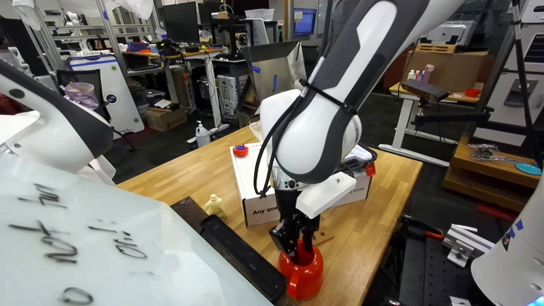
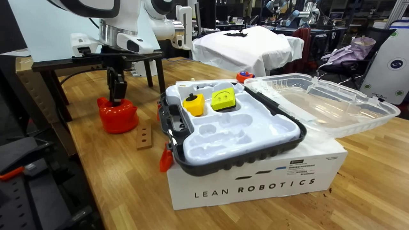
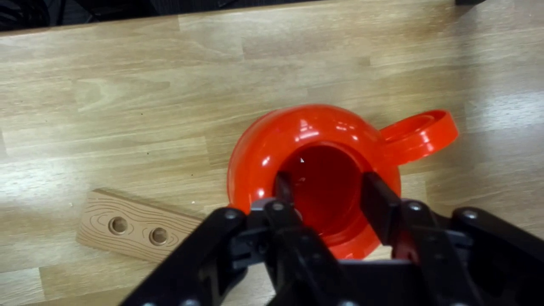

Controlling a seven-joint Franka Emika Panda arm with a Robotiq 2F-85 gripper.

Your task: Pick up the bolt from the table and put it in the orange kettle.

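The orange-red kettle (image 1: 301, 280) stands upright on the wooden table near its edge; it also shows in an exterior view (image 2: 119, 118) and in the wrist view (image 3: 314, 123). Its round top opening has no lid. My gripper (image 3: 326, 185) is open, with its two fingers apart at the opening and the tips reaching just inside the rim. In both exterior views the gripper (image 1: 301, 251) (image 2: 116, 101) points straight down into the kettle. Nothing shows between the fingers. The bolt is not clearly visible; small pale glints show inside the kettle, but I cannot tell what they are.
A wooden block with holes (image 3: 136, 225) lies beside the kettle. A white box (image 2: 255, 188) carries an open case (image 2: 230, 127) with yellow pieces. A yellow bottle (image 1: 215, 207) and a dark stand under a whiteboard (image 1: 106, 246) are close by.
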